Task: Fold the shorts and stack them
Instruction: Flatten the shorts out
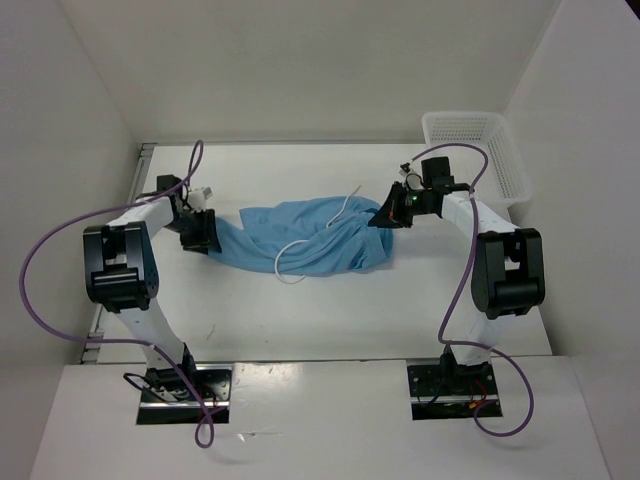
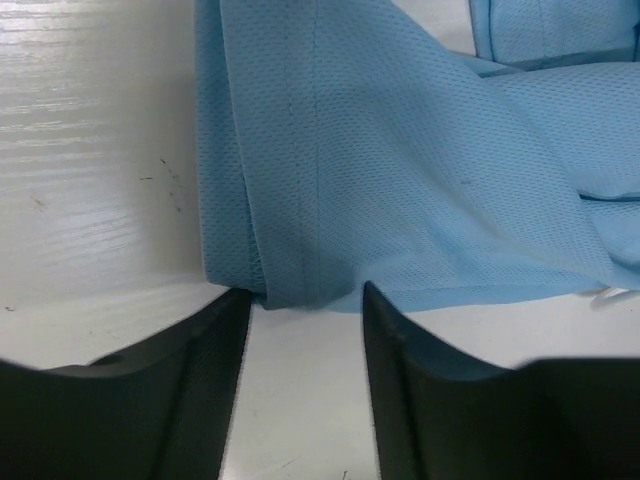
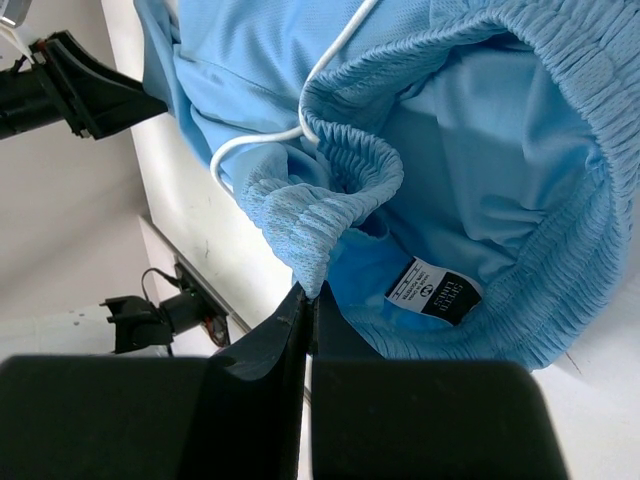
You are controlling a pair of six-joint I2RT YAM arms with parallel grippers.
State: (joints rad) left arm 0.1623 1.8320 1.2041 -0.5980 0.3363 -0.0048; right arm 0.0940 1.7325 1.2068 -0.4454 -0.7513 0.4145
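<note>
The light blue shorts [image 1: 310, 240] lie bunched across the middle of the table, their white drawstring [image 1: 300, 250] looping over the top. My right gripper [image 1: 390, 212] is at their right end. In the right wrist view it [image 3: 310, 295] is shut on a fold of the gathered waistband [image 3: 330, 190], lifting it so the inner label [image 3: 435, 290] shows. My left gripper [image 1: 200, 232] is at the left end. In the left wrist view it [image 2: 305, 300] stands open, the folded leg hem [image 2: 290, 270] just at its fingertips and bare table between the fingers [image 2: 400, 340].
A white mesh basket [image 1: 480, 150] stands at the back right corner, behind the right arm. White walls close in the table on three sides. The left arm [image 3: 70, 90] shows in the right wrist view beyond the shorts.
</note>
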